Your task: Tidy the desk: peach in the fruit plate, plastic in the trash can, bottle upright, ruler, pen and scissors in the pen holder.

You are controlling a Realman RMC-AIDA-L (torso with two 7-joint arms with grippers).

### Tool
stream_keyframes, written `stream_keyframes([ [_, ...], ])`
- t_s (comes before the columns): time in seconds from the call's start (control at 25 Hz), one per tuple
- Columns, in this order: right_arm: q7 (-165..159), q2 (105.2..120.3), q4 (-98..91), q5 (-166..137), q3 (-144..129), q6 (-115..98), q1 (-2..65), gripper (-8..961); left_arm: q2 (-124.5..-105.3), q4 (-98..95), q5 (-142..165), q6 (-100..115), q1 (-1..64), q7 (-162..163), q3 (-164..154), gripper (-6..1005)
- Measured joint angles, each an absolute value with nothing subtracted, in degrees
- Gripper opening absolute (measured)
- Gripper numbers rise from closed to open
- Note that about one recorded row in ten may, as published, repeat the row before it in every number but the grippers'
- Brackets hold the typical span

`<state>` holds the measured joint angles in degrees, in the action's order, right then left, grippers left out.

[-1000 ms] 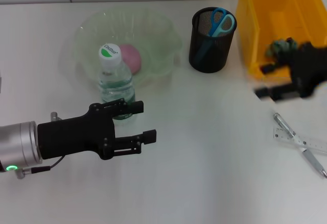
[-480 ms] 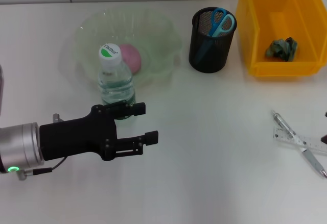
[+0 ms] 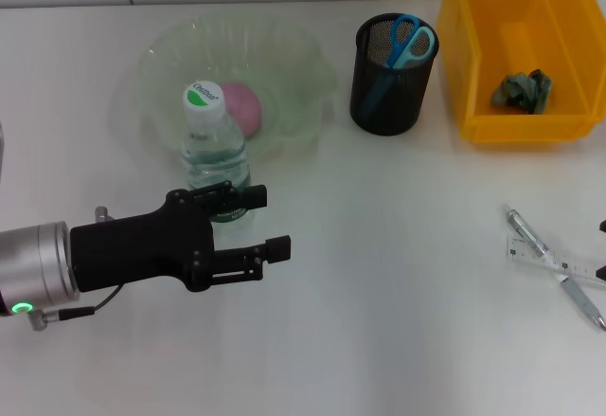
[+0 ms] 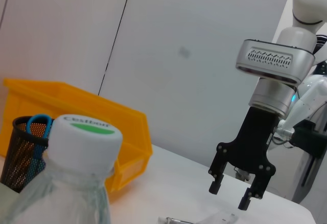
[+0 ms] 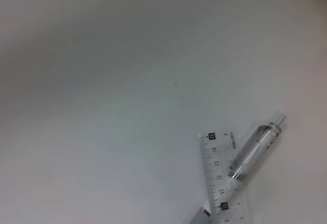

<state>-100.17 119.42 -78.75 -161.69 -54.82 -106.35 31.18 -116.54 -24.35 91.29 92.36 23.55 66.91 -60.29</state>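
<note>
The bottle (image 3: pixel 216 146) stands upright beside the fruit plate (image 3: pixel 294 51), which holds the pink peach (image 3: pixel 242 105). My left gripper (image 3: pixel 273 222) hovers open just in front of the bottle, holding nothing. Blue scissors (image 3: pixel 410 42) stick out of the black mesh pen holder (image 3: pixel 392 89). Crumpled plastic (image 3: pixel 521 89) lies in the yellow trash can (image 3: pixel 492 18). The pen (image 3: pixel 554 266) lies crossed over the clear ruler (image 3: pixel 578 266) on the table at the right. In the left wrist view my right gripper (image 4: pixel 229 196) hangs open above them. The right wrist view looks down on the ruler (image 5: pixel 222 183) and pen (image 5: pixel 255 145).
The white table (image 3: pixel 398 321) has bare room in the middle and along the front. A tiled wall runs behind the plate and trash can. The bottle's white cap (image 4: pixel 87 134) fills the near part of the left wrist view.
My right gripper has left the yellow trash can and moved right and toward the front, above the pen and ruler. The left gripper has barely shifted.
</note>
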Motion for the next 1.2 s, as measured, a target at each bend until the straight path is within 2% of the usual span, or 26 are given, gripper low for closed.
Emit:
stream_keyframes([
  [1.2, -86.54, 119.09, -69.33, -164.24, -60.37, -98.14, 32.69, 603, -117.32, -23.88, 90.87, 92.01, 22.99, 69.35, -55.49, 798],
])
